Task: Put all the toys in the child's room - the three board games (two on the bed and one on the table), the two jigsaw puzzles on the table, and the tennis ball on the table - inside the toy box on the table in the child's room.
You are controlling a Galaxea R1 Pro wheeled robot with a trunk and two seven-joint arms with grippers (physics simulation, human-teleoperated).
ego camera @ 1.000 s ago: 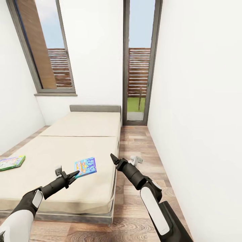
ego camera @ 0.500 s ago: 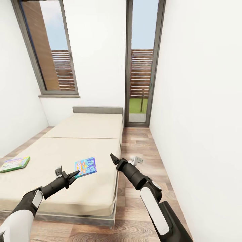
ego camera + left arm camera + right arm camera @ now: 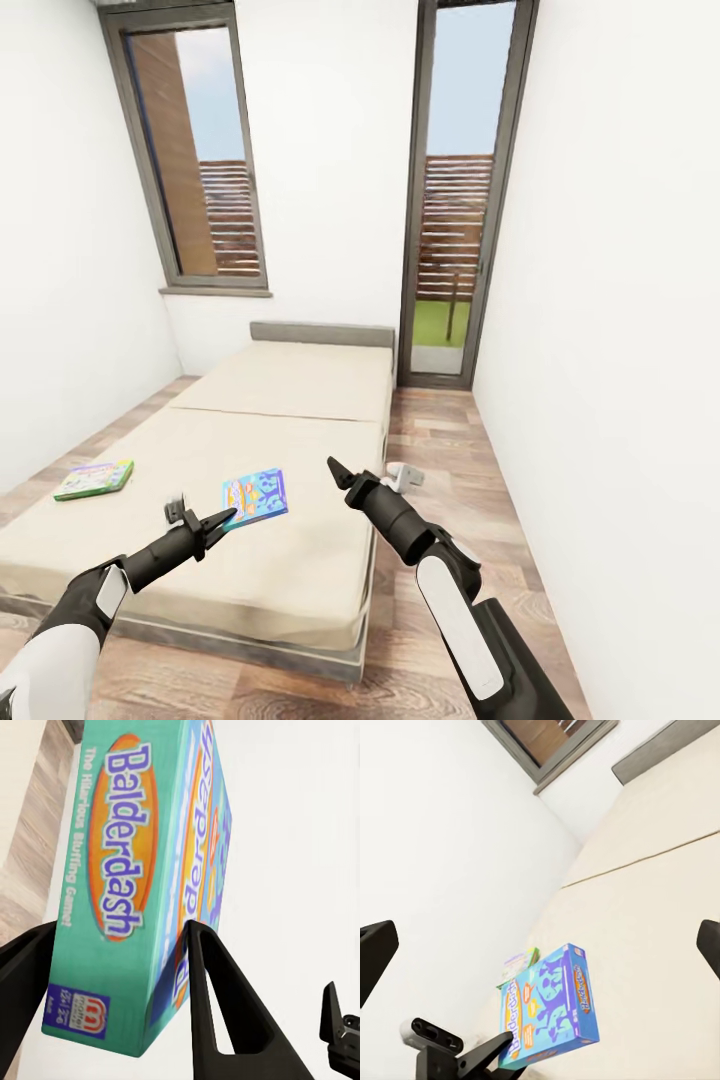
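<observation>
**Left gripper holding the blue Balderdash box over the bed**

The left gripper is clamping a small, flat blue cardboard game box lettered "Balderdash", with a teal side panel and an orange oval logo. In the left wrist view its two black fingers are pressing on opposite faces of the box, one finger on each side, near one end; the rest of the box is sticking out beyond the fingertips. In the right wrist view the same box is hanging in the air above the mattress, gripped at its lower corner by the left gripper.

The right gripper is sitting just beside the box, across from the left gripper, and is carrying nothing; its dark fingers are standing wide apart at the two edges of the right wrist view.

Below and beyond both grippers is lying the low double bed with a beige mattress, a dark grey frame and a short grey headboard. A second flat game box with green edges and a pale top is resting on the mattress, well apart from the left gripper on its outer side. It also shows, small, past the held box in the right wrist view.

Wood-plank floor is running along the bed under the right arm, towards a tall dark-framed glass door.
</observation>
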